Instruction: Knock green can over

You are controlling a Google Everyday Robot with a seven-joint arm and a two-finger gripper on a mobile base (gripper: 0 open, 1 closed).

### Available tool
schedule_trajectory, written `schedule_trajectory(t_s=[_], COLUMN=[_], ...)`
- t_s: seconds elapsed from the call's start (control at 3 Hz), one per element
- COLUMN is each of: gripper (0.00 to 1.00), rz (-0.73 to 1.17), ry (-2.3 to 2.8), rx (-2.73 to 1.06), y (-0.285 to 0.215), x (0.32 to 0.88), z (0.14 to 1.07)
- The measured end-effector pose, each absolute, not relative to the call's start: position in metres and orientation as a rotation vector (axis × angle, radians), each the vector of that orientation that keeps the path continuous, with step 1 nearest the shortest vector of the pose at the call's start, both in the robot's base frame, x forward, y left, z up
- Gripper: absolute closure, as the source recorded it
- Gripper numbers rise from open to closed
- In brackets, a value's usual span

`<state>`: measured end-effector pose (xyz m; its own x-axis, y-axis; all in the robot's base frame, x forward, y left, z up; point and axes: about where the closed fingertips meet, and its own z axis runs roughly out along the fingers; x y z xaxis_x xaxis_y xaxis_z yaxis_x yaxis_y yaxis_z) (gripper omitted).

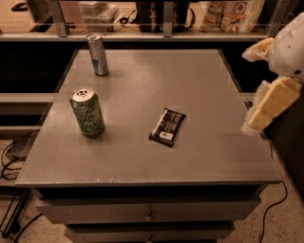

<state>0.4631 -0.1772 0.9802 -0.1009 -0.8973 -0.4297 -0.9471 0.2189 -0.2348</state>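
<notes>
The green can [88,112] stands upright on the left side of the grey table [199,85], light green with darker swirls and a silver top. My gripper [248,91] hangs at the right edge of the view, just past the table's right side and far from the can. Its two cream fingers [271,103] stand apart with nothing between them.
A slimmer silver-and-blue can [98,54] stands upright at the table's back left. A dark snack bar wrapper [167,126] lies flat near the table's middle. A shelf with bags and boxes [228,12] runs behind the table. Cables lie on the floor at the left.
</notes>
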Motion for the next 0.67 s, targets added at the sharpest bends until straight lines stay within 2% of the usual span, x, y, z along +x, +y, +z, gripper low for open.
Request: schedule_trajectory(t_s=[0.67], gripper=[0.0], rz=[0.398], ry=[1.673], rx=[-1.78], y=[-0.087], x=[0.482], z=[0.982])
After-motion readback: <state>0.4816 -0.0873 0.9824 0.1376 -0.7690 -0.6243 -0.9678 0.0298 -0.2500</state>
